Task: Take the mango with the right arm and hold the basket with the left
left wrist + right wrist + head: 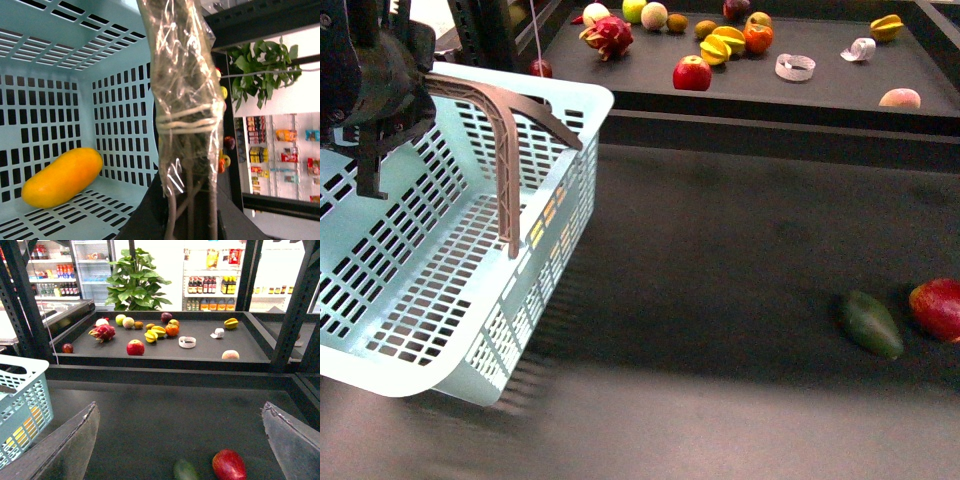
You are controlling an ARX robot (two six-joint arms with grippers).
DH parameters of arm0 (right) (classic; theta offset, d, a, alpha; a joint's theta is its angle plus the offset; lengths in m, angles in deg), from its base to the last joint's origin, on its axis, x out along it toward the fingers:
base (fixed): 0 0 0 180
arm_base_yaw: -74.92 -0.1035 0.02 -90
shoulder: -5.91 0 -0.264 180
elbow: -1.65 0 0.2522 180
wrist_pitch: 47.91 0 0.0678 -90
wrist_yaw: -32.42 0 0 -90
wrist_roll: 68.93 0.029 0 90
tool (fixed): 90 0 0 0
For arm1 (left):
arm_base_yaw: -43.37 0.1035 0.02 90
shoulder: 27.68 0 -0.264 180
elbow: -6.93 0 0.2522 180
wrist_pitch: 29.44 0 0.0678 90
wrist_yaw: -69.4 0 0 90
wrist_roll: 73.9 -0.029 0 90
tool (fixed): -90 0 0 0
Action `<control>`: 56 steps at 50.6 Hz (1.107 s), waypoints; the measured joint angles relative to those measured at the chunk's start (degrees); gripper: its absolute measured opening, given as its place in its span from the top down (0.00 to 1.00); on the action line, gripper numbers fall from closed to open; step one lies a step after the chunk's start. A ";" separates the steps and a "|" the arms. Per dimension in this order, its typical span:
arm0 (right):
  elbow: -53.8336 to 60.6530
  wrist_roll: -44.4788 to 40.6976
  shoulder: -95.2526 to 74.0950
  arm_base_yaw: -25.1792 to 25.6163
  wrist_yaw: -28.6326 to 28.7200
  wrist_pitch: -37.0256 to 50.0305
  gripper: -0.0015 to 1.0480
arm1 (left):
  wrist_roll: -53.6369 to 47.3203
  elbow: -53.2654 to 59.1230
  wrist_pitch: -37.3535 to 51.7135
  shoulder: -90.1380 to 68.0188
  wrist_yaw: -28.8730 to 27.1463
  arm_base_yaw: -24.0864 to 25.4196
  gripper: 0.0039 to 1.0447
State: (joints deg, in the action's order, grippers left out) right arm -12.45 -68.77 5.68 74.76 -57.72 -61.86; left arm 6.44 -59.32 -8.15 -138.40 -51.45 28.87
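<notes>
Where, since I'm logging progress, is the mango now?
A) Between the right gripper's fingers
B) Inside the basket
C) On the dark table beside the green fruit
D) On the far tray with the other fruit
B: the left wrist view shows the mango lying on the slotted floor of the basket, and the right gripper is open with nothing in it.

bright overhead light, soft shadows, slight blur at edges.
</notes>
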 joint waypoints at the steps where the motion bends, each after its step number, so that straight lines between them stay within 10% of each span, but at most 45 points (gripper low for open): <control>1: 0.00 0.00 0.00 0.00 0.00 0.00 0.08 | 0.70 -0.70 -0.11 -1.14 -0.55 0.39 0.94; 39: 0.00 0.00 0.00 0.00 0.00 0.00 0.08 | 9.64 -13.25 -5.77 -13.94 -2.91 2.12 0.94; 56: 0.00 0.00 0.00 0.00 0.00 0.00 0.08 | 12.15 -6.19 -6.49 -6.97 0.37 1.73 0.42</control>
State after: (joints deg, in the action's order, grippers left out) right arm -12.45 -68.77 5.68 74.76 -57.72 -61.86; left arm 18.59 -65.51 -14.65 -145.37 -51.08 30.60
